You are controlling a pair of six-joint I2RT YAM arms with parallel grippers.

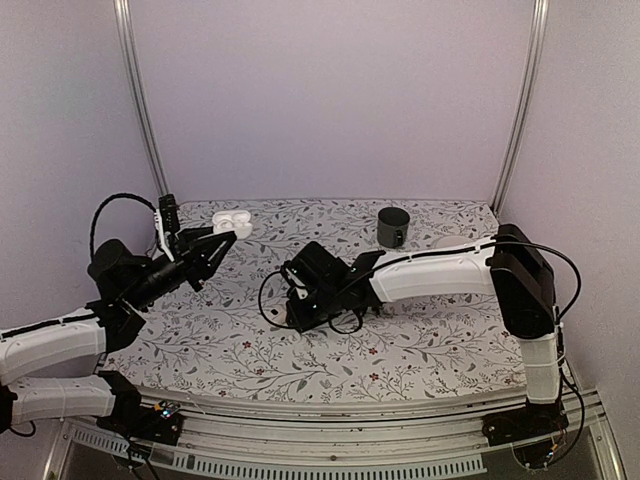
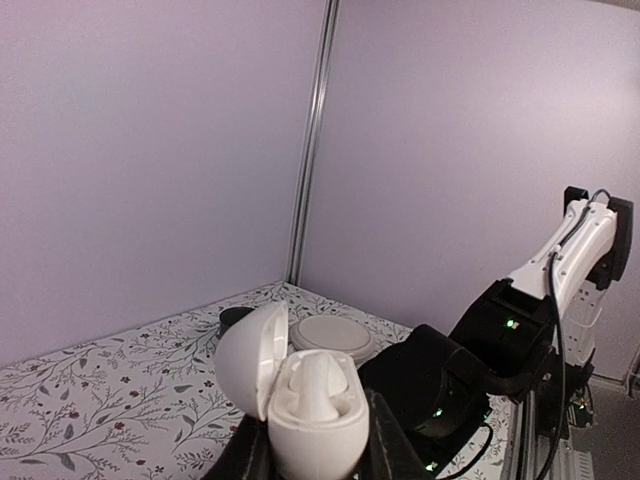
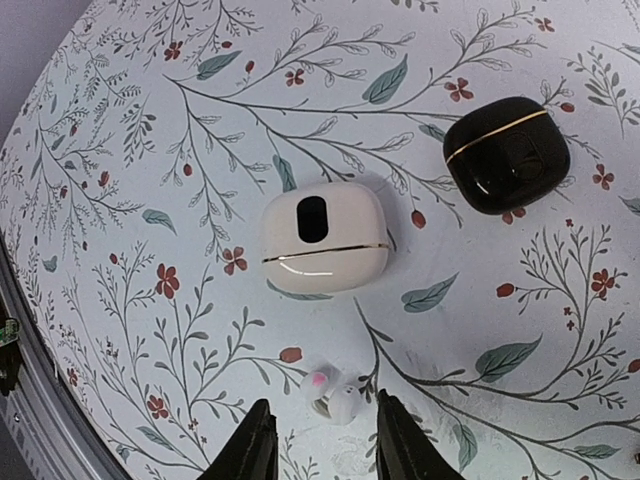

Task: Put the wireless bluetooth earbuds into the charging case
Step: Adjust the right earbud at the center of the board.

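Note:
My left gripper (image 2: 318,445) is shut on a white charging case (image 2: 310,415), held above the table at the far left (image 1: 230,221). The case's lid (image 2: 248,355) stands open, and a white earbud (image 2: 318,380) sits in one of its wells. In the right wrist view, another white earbud (image 3: 335,393) with a pink tip lies on the floral table. My right gripper (image 3: 322,440) is low over it, open, with one finger on each side and neither touching. In the top view the right gripper (image 1: 297,305) is near the table's middle.
A closed beige case (image 3: 323,237) and a closed black case (image 3: 507,153) lie beyond the loose earbud. A dark cylinder (image 1: 393,226) stands at the back right. A round grey disc (image 2: 333,336) lies behind the held case. The table's near edge (image 3: 30,400) curves close on the left.

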